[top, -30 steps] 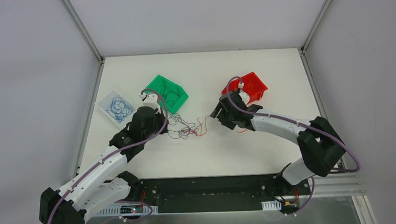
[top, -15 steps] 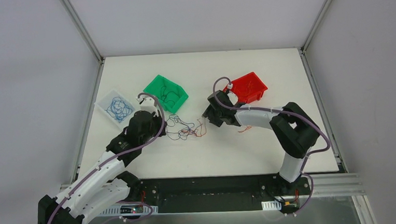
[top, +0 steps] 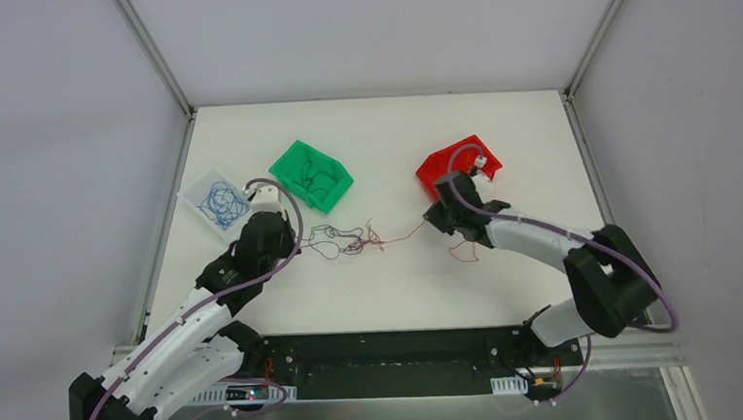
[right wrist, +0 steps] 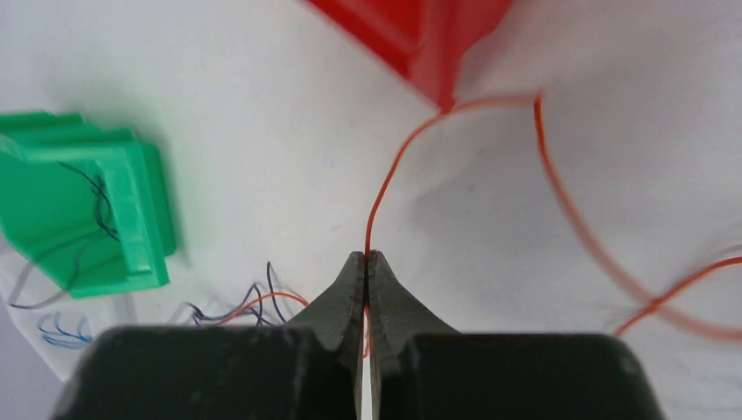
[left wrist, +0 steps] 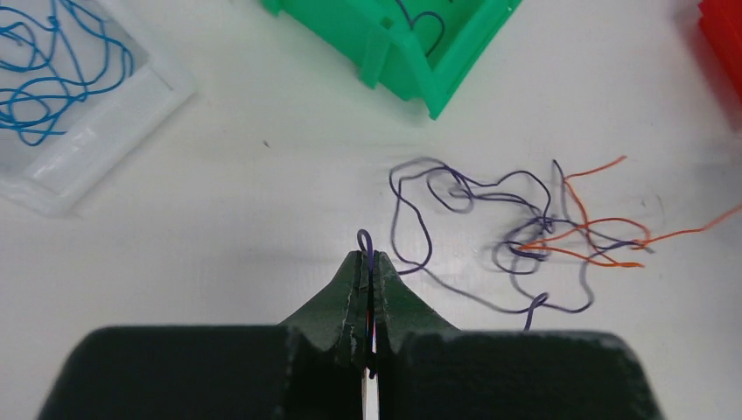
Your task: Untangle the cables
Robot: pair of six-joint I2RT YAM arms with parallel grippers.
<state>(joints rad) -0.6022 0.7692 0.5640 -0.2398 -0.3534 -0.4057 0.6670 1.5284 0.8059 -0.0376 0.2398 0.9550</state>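
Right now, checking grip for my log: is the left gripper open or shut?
Shut: the left gripper pinches a purple cable, its loop poking past the tips.

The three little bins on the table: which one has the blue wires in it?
The clear bin at far left, with blue wires coiled inside. The green bin holds dark strands; the red bin shows no blue.
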